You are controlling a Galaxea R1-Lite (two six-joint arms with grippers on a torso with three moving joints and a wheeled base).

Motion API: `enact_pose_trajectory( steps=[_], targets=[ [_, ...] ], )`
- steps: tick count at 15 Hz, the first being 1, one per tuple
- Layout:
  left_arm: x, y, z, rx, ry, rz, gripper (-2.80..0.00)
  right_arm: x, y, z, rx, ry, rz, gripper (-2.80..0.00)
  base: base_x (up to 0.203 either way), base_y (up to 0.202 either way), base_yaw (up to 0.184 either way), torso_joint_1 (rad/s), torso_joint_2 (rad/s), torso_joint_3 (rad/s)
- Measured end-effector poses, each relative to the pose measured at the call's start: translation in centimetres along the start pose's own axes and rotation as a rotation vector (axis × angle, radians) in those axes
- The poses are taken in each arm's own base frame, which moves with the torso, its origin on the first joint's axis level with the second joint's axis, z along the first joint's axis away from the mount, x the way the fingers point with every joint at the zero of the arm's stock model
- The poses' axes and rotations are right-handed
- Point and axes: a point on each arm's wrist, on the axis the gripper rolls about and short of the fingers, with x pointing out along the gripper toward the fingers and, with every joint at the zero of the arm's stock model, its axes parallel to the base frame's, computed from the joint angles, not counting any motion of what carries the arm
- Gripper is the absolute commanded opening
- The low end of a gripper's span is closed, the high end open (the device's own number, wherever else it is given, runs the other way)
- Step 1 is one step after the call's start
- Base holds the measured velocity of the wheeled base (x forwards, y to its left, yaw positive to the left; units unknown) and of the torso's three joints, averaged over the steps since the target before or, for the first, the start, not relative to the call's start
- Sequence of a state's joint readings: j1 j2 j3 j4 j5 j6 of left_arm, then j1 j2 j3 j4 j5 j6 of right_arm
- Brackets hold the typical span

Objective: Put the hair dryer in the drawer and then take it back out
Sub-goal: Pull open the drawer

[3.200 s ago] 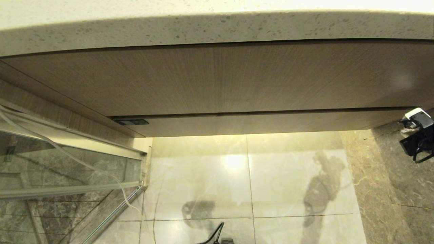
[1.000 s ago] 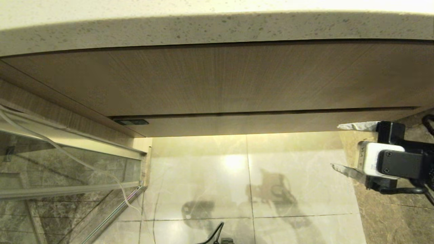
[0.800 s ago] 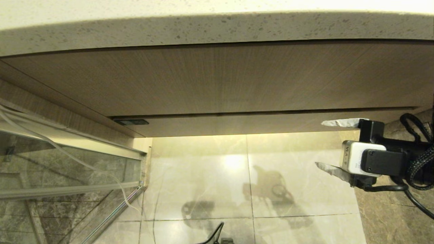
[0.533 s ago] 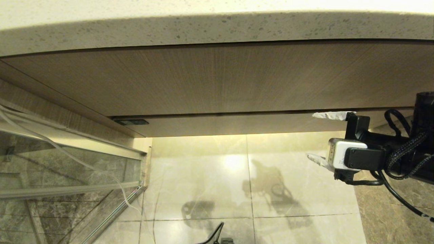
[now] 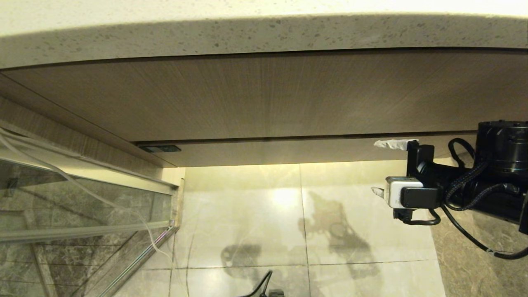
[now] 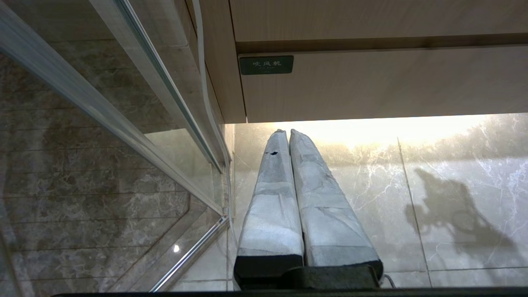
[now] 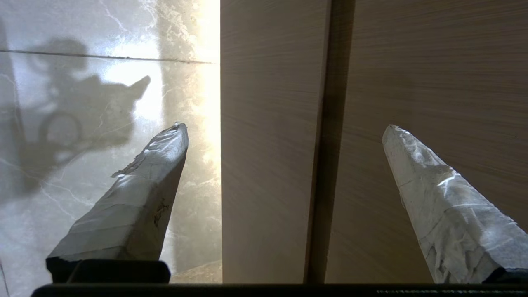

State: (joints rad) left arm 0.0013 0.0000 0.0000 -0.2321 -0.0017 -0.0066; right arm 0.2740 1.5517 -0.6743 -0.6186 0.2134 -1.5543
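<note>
**Drawer shut, right hand spread beside its front**

We see the drawer [image 5: 288,150] as a narrow, handleless strip of light wood grain, closed flush under the taller wood-grain panel [image 5: 264,95], with a thin dark gap between the two. A small dark green label with pale characters [image 6: 266,64] sits at the left end of its front. Above the panel runs the thick speckled cream stone tabletop [image 5: 264,37]; below the drawer lies the glossy pale marble floor [image 5: 243,214].

Our right hand [image 5: 377,167] reaches in from the right at the drawer's right end, released and spread wide, grasping nothing. In the right wrist view its two tape-wrapped fingers [image 7: 136,198] stand well apart, one over the floor and one over the taller panel, with the drawer front between them. Whether either tip touches the wood we cannot tell.

Our left hand [image 6: 284,134] hangs low by the glass shower partition with its metal frame [image 6: 123,123], its wrapped fingers pressed together and empty.

The hair dryer shows in none of our views. The drawer's interior is hidden behind its closed front, and the right arm's bulk is cut off at the head view's edge.
</note>
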Motion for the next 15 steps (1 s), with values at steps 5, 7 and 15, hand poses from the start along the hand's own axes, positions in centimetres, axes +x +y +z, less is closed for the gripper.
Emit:
enact_pose_trajectory(
  steps=[5, 7, 15],
  targets=[
    [0.0, 0.0, 0.0, 0.0, 0.0, 0.0, -2.8, 1.9, 0.3, -1.5, -0.008, 0.038, -0.051, 0.0, 0.0, 0.0, 0.0, 0.0, 0.0, 0.0],
    [0.0, 0.0, 0.0, 0.0, 0.0, 0.0, -2.8, 2.5, 0.9, -2.3, 0.002, 0.065, -0.028, 0.0, 0.0, 0.0, 0.0, 0.0, 0.0, 0.0],
    [0.0, 0.0, 0.0, 0.0, 0.0, 0.0, -2.8, 5.2, 1.8, -4.5, 0.021, 0.127, 0.0, 0.0, 0.0, 0.0, 0.0, 0.0, 0.0, 0.0]
  ],
)
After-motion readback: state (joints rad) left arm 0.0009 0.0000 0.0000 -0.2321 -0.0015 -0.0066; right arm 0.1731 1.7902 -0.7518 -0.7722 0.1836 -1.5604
